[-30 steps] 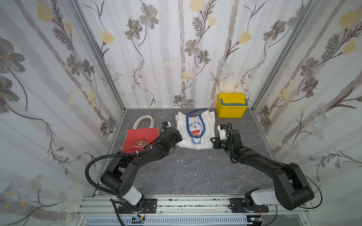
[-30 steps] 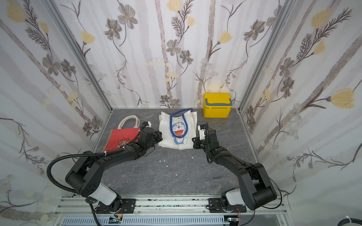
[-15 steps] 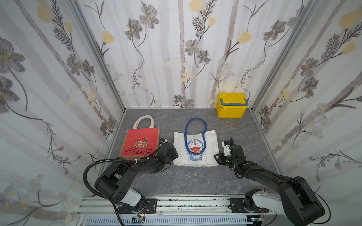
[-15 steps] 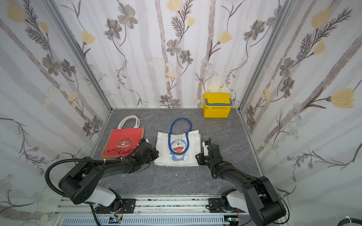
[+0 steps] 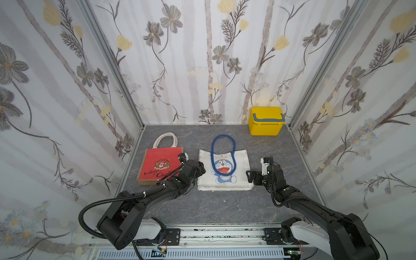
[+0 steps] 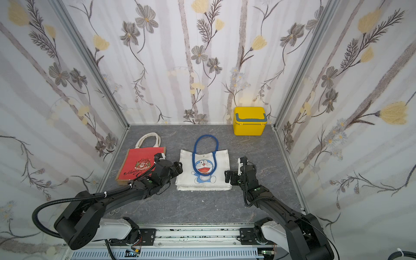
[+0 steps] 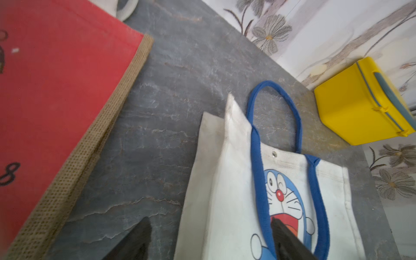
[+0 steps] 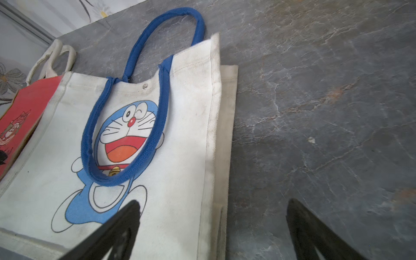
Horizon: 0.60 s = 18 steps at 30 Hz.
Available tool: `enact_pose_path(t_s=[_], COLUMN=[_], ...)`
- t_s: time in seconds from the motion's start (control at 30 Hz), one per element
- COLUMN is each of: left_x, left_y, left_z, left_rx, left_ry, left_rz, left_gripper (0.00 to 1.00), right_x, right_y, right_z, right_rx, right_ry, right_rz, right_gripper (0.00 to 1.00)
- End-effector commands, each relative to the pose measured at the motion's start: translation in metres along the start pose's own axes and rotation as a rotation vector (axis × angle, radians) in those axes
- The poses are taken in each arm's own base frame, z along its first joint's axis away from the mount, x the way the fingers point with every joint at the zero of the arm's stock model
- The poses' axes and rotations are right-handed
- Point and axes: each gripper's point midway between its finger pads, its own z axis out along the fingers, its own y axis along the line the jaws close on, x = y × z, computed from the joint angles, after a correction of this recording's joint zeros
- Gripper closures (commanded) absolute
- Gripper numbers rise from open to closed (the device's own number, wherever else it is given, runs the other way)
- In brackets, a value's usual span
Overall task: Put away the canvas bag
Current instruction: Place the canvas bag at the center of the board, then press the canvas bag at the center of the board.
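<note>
The canvas bag [image 5: 225,167] [image 6: 203,172] is white with a blue cartoon cat print and blue loop handles. It lies flat in the middle of the grey table, handles toward the back wall. My left gripper [image 5: 200,168] [image 7: 209,221] is open at the bag's left edge [image 7: 216,191], with one finger over the table and the other over the print. My right gripper [image 5: 251,177] [image 8: 212,202] is open at the bag's right edge [image 8: 216,139], straddling it the same way. Neither holds anything.
A red jute bag [image 5: 161,165] with cream handles lies flat to the left, partly under my left arm. A yellow lidded box [image 5: 265,121] with a grey handle stands in the back right corner. Flowered walls close in three sides.
Both grippers carried the canvas bag from farther back toward the front, laid it flat, then opened and let go of its side edges.
</note>
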Motion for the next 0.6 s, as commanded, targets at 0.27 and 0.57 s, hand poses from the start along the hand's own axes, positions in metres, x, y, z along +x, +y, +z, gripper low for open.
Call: enact_pose_path(t_s=[0.27, 0.57], left_x=[0.017, 0.076], left_y=[-0.072, -0.021], left_z=[-0.017, 0.03], left_rx=[0.285, 0.053], left_ry=[0.101, 0.156], left_rz=[-0.3, -0.335], left_gripper=[0.38, 0.71], right_x=[-0.037, 0.011], right_y=[0.048, 0.063], right_z=[-0.017, 0.007], right_rx=[-0.177, -0.186], right_ry=[-0.2, -0.17], right_rz=[-0.084, -0.073], right_gripper=[0.15, 0.72])
